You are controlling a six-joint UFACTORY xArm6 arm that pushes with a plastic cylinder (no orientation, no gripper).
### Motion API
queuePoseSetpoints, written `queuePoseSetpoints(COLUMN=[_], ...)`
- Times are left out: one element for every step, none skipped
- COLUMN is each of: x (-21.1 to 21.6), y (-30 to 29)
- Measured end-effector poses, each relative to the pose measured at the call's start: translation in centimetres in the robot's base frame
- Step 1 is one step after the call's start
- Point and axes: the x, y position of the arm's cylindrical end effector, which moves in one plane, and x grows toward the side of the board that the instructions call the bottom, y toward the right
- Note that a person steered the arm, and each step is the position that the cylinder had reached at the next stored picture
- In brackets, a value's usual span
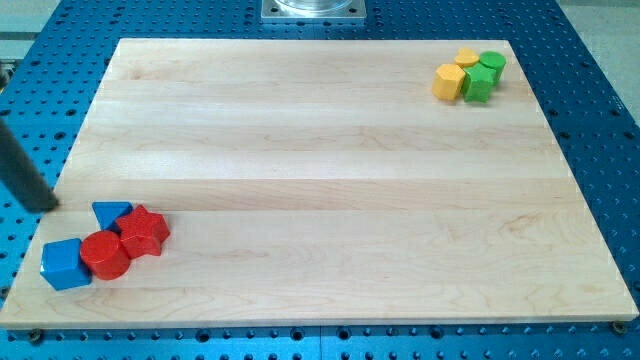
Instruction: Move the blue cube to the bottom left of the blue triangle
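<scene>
Blue perforated metal (590, 120) is framing the scene on every side, and we are seeing a grey mount plate (313, 9) poking in at the view's top edge. Lying over that metal, a pale wooden board (320, 180) is filling most of the view, its wide middle carrying nothing but grain.

Our rod (20, 170) is slanting in from the view's left edge, just off the board's left side, and my tip (46, 207) is sitting over the blue metal near the board's edge. We are carrying no claw at all, so nothing is opening, closing or being held; the rod is touching no block. The tip is standing left of and slightly above the lower-left cluster, apart from it.

Down in that lower-left corner, four blocks are huddling together. The blue cube (65, 265) is lying farthest left and lowest, touching the red cylinder (104, 254) on its right. The red star (144, 232) is pressing against the cylinder's upper right. The blue triangle (111, 213) is sitting above the cylinder and left of the star, so the cube is lying below and left of it.

Up in the top-right corner, well apart, a yellow hexagon (449, 81), a smaller yellow block (467, 58), a green cylinder (491, 65) and a green block (478, 84) are clustering tightly.
</scene>
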Motion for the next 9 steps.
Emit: queuePoseSetpoints(x=[4.2, 5.5, 8.8, 11.1, 11.1, 10.8, 10.8, 10.5, 10.1], y=[0.0, 0.0, 0.1, 0.4, 2.9, 9.1, 9.0, 6.5, 4.9])
